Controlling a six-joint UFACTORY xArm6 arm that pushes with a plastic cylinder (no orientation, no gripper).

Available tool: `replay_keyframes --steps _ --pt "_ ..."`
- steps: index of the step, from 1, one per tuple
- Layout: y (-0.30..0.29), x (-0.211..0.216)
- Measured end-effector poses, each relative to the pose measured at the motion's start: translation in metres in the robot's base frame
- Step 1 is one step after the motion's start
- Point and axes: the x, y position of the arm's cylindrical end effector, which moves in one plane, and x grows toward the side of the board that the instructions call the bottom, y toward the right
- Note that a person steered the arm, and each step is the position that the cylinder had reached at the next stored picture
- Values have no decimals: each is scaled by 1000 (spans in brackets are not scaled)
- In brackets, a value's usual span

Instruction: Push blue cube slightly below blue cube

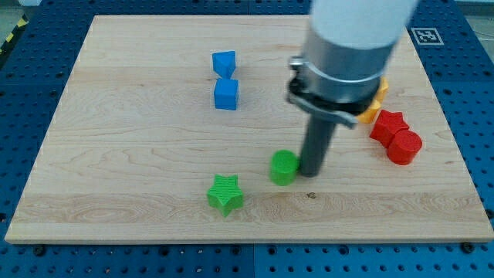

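On wooden board (pixel 154 177) (blue surround (pixel 23 85))

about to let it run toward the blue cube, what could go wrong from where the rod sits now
1. My tip sits right beside the green cylinder, on its right; heading left toward the blue cube could drag it along.
2. The other blue block sits just above the cube, apparently touching; a push from the side may shift both.
3. The arm's body hides part of the board and the yellow block, so contact there would go unseen.
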Motion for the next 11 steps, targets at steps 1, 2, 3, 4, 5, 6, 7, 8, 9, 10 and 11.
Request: replay_keyframes --steps 1,2,3,4,5,6,7,8,9,10,11 --pt "-35 0" --pt "-39 0" --pt "-36 -24" --pt "-31 -73" --pt "-24 -128" --pt "-33 -160" --pt "-74 -143" --pt "-108 -93" --pt "-114 -75" --pt "-81 -119" --pt "-82 -150"
